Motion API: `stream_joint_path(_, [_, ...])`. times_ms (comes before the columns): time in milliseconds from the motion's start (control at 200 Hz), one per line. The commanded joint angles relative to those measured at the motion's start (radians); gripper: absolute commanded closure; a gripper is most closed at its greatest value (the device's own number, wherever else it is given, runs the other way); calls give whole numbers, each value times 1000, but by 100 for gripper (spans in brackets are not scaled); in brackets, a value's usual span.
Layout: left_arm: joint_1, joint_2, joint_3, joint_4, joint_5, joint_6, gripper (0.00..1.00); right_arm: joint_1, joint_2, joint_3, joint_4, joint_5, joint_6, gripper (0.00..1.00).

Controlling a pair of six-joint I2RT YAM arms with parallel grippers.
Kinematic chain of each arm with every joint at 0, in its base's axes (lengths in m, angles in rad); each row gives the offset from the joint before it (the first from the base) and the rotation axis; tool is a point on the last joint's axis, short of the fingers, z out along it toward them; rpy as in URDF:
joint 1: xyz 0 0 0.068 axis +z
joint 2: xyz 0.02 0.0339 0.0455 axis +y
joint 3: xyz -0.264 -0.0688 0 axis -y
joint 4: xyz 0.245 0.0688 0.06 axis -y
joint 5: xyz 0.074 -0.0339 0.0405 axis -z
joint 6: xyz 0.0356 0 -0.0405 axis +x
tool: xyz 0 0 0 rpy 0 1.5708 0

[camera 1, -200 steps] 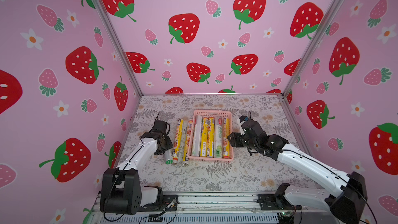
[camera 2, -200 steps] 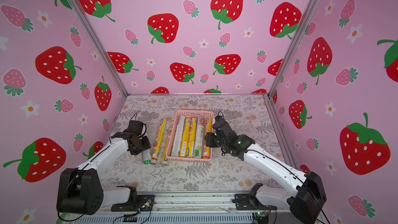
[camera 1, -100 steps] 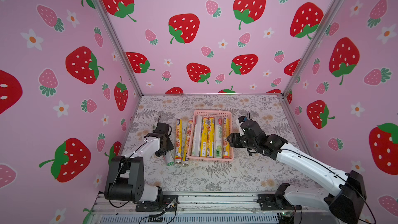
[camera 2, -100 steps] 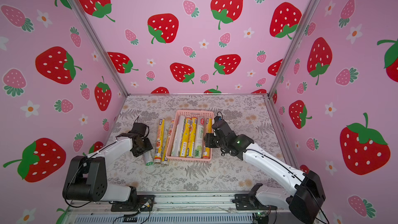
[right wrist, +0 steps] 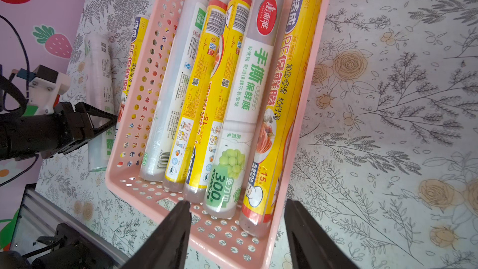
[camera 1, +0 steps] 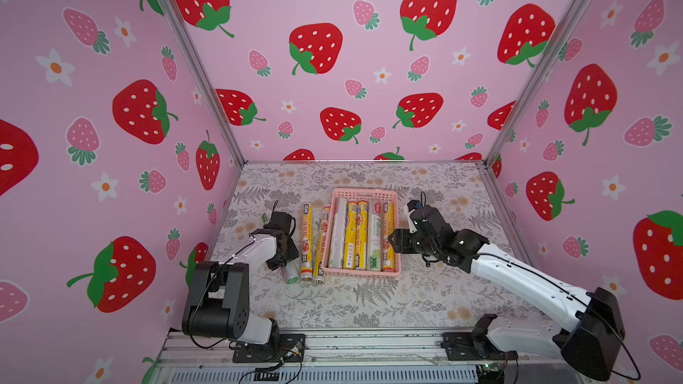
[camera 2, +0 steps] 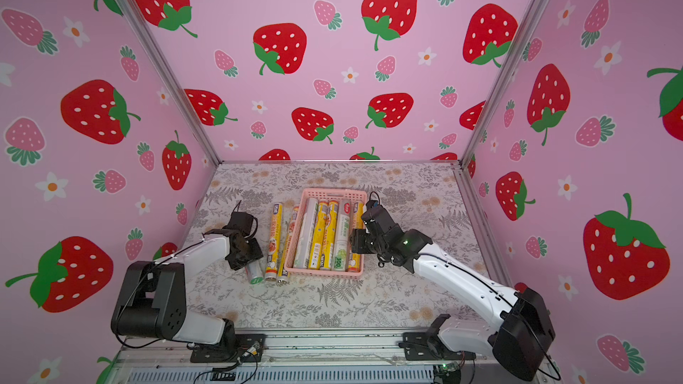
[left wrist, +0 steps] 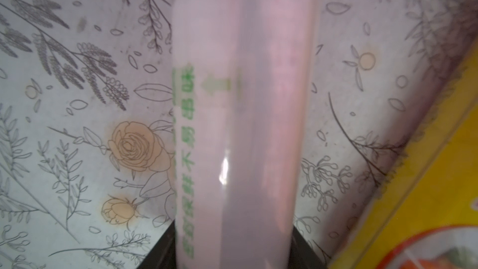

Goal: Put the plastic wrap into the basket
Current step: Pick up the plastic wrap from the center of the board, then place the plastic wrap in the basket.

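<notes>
The pale-pink basket (camera 1: 364,273) (camera 2: 325,271) (right wrist: 155,55) holds several rolls of plastic wrap lying side by side. Two yellow rolls (camera 1: 306,238) (camera 1: 322,241) lie on the table just left of it. Further left lies a white roll with green print (camera 1: 290,274) (camera 2: 254,275) (left wrist: 240,125) (right wrist: 99,73). My left gripper (camera 1: 281,260) (camera 2: 245,258) (left wrist: 234,229) is shut on it, with a black finger against each side. My right gripper (camera 1: 395,243) (camera 2: 354,243) (right wrist: 236,203) hangs open and empty over the basket's near right corner.
The floral table top (camera 1: 369,304) is boxed in by strawberry-print walls on three sides, with metal posts (camera 1: 517,120) at the back corners. The left wall stands close behind the left arm. An aluminium rail (camera 1: 369,341) with both arm bases runs along the front edge.
The left arm has folded lower and its gripper has slid a little toward the near end of the white roll. The right arm has hardly moved.
</notes>
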Motion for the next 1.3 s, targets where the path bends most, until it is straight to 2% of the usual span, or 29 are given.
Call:
stream_joint_path(0, [3, -35, 15, -77, -11, -14, 53, 1, -9, 5, -7, 5, -13, 38])
stream_joint_path(55, [3, -59, 30, -97, -11, -12, 59, 0, -13, 9, -7, 6, -15, 38])
stream_joint_path(125, [3, -90, 51, -127, -5, -9, 61, 1, -16, 16, -10, 6, -18, 38])
stream_joint_path(450, [0, -289, 225, -327, 12, 21, 61, -4, -46, 80, -47, 22, -42, 36])
stream_joint_path(550, [-34, -338, 285, -364, 34, 30, 61, -17, -56, 96, -54, 23, -50, 36])
stream_joint_path(645, [-102, -363, 340, -375, 46, 44, 61, -33, -65, 106, -66, 23, -62, 36])
stream_joint_path(850, [-330, -322, 439, -336, 59, 36, 61, -96, -70, 120, -113, 31, -65, 36])
stream_joint_path(1076, [-553, -194, 467, -231, 76, -6, 61, -166, -94, 85, -136, 24, -46, 35])
stream_joint_path(1296, [-682, -17, 519, -161, 91, -37, 61, -187, -118, 45, -140, 16, -38, 35])
